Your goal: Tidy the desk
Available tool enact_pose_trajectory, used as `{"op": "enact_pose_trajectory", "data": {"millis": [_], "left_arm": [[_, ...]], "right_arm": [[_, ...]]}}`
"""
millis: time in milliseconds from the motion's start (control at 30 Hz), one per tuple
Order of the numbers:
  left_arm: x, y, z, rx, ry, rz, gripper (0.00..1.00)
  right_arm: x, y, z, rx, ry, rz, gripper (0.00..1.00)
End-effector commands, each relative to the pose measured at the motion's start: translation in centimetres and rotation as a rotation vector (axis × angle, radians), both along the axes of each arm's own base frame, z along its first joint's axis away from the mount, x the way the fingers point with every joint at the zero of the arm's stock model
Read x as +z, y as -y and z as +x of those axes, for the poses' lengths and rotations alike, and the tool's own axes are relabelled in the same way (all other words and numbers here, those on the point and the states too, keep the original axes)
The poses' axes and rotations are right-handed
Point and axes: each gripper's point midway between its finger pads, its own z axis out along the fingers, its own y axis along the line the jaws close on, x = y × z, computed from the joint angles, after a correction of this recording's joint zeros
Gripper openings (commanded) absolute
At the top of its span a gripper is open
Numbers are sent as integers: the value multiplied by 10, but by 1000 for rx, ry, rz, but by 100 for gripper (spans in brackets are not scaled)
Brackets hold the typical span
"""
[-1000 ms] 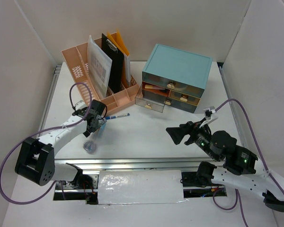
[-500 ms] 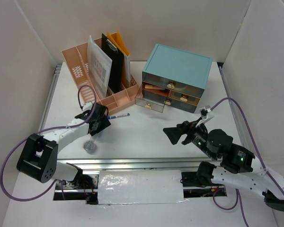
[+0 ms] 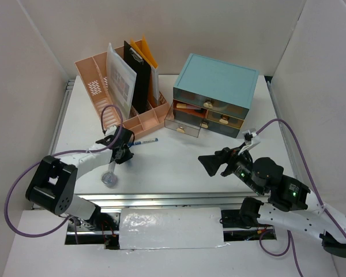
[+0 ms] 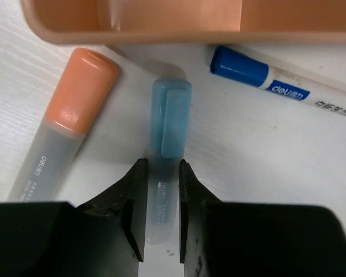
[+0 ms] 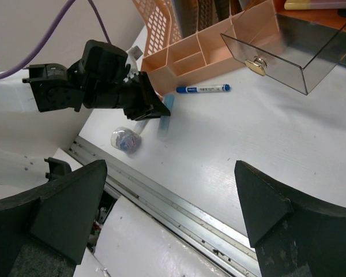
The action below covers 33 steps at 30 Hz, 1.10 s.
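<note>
On the white desk (image 3: 179,167), a blue-capped highlighter (image 4: 170,124) with a clear body lies just in front of the pink organizer (image 4: 161,23). My left gripper (image 4: 162,173) is down at it, and both jaws press against the sides of the clear body. From above, the left gripper (image 3: 126,153) sits low at the desk's left. An orange-capped highlighter (image 4: 75,115) lies to the left of the blue one, and a blue-capped pen (image 4: 277,86) to the right. My right gripper (image 3: 210,163) hovers wide open over the desk's middle right, holding nothing.
The pink organizer (image 3: 127,109) with folders and a clipboard stands at the back left. A teal drawer cabinet (image 3: 216,86) stands at the back right with a clear drawer (image 3: 184,124) pulled out. A small clear tub of clips (image 3: 109,179) sits near the front rail.
My left gripper has come down toward the organizer's front and closed its jaws onto the blue highlighter. The right arm shifted slightly left, still open.
</note>
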Motion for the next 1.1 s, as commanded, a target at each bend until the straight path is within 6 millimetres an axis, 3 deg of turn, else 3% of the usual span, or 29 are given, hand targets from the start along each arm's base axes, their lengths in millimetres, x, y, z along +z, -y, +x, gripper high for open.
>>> {"op": "enact_pose_trajectory", "data": {"millis": [0,100,333,367,467,533,600,633,667,700,733,800,833,867,967,1000,1067], "left_arm": [[8,9,-4,-41,7,-6,5],[35,25,-7,-80,72,17,0],[142,90,-8,-222,340,-138,0],[167,100,-2,-234,429,-206,0],[209,123,6,-308,577,-324,0],[248,141,22,-335,694,-399,0],[254,163,37,-377,696,-420,0],[283,173,47,-380,758,-461,0],[273,188,56,-401,734,-474,0],[296,198,65,-401,801,-524,0],[290,207,74,-402,797,-532,0],[311,219,86,-390,863,-596,0],[301,225,95,-374,854,-598,0],[309,227,102,-334,868,-625,0],[289,237,122,-290,841,-618,0],[292,239,129,-268,843,-617,0],[276,244,138,-252,818,-605,6]], "right_arm": [[14,-2,2,1,38,27,100],[16,-2,2,0,44,22,100],[25,9,5,-43,61,27,100],[26,11,5,-49,63,29,100],[30,20,6,-76,71,47,100],[33,24,5,-84,77,59,100],[33,27,5,-95,76,64,100],[35,29,4,-97,77,72,100],[34,29,4,-101,74,74,100],[34,31,3,-99,73,77,100],[33,31,3,-101,73,78,100],[32,31,2,-98,69,83,100],[32,31,2,-95,69,82,100],[30,32,2,-97,66,82,100],[29,32,1,-95,64,78,100],[29,33,1,-95,64,78,100],[28,34,0,-93,66,71,100]]}}
